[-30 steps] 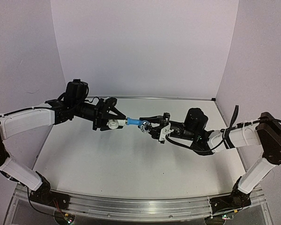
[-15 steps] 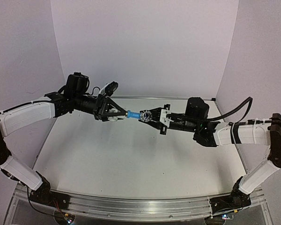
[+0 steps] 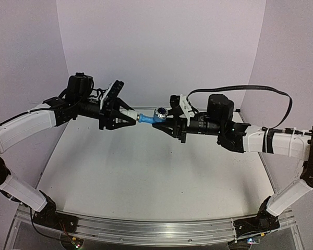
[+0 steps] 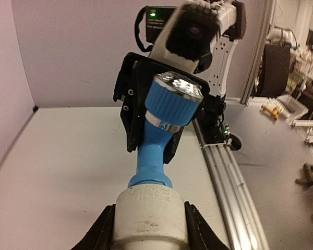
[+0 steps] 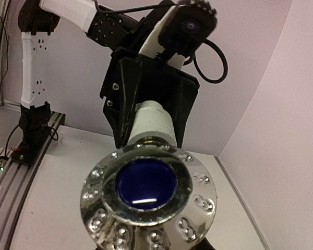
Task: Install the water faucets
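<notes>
Left arm: stretched in from the left, forearm held nearly level above the table point(image 3: 146, 177), wrist camera on top.
Left claw point(image 3: 129, 113): clamped on the white fitting point(image 3: 126, 111), with a black finger point(image 4: 101, 234) pressed to each side of it.
Right arm: reaches in from the right, forearm nearly level, a cable point(image 3: 240, 89) looping above it.
Right claw point(image 3: 166, 119): closed on the tap point(image 3: 147, 119), its fingers flanking the blue body just behind the knob point(image 3: 160, 112).
Tap: light blue, in mid-air between the two claws; one end in the right claw, the stem end set in the mouth of the fitting at the left claw's tip.
Knob: silvery, at the right claw's tip, large in the lower middle of the right wrist view.
Claws: facing each other tip to tip, roughly in one line.
</notes>
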Robot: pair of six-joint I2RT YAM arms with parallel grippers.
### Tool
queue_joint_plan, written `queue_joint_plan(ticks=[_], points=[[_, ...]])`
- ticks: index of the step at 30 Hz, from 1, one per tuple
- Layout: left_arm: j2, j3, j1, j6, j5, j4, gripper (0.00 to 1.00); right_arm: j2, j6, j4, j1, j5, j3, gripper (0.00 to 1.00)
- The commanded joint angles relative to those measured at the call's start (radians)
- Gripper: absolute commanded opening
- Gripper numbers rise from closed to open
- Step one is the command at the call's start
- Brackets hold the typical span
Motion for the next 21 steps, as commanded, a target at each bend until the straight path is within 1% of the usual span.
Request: queue_joint_plan(ticks=[1, 4, 7, 10, 12, 15, 16, 18, 21], points=[[-0.021, 0.106, -0.034, 0.455, 0.058, 0.129, 0.0, 0.01, 0.241, -0.047, 0.042, -0.065, 0.08, 0.0], [-0.018, 0.151, -0.034, 0.7, 0.056, 0.039, 0.0, 0.021, 0.345, -0.049, 0.044, -0.078, 0.111, 0.0], [-0.041, 0.163, -0.034, 0.918, 0.024, -0.009, 0.0, 0.037, 0.452, -0.049, 0.046, -0.08, 0.144, 0.0], [-0.077, 0.13, -0.034, 1.116, -0.037, -0.02, 0.0, 0.057, 0.549, -0.049, 0.046, -0.082, 0.183, 0.0], [-0.11, 0.1, -0.034, 1.303, -0.098, -0.028, 0.0, 0.071, 0.605, -0.05, 0.045, -0.08, 0.208, 0.0], [-0.146, 0.091, -0.034, 1.503, -0.174, -0.061, 0.0, 0.095, 0.687, -0.05, 0.048, -0.078, 0.242, 0.0], [-0.157, 0.094, -0.034, 1.565, -0.195, -0.079, 0.0, 0.103, 0.72, -0.05, 0.049, -0.079, 0.252, 0.0], [-0.183, 0.087, -0.033, 1.64, -0.238, -0.103, 0.0, 0.122, 0.777, -0.049, 0.051, -0.08, 0.271, 0.0], [-0.207, 0.058, -0.027, 1.692, -0.261, -0.114, 0.0, 0.139, 0.832, -0.042, 0.054, -0.075, 0.286, 0.0]])
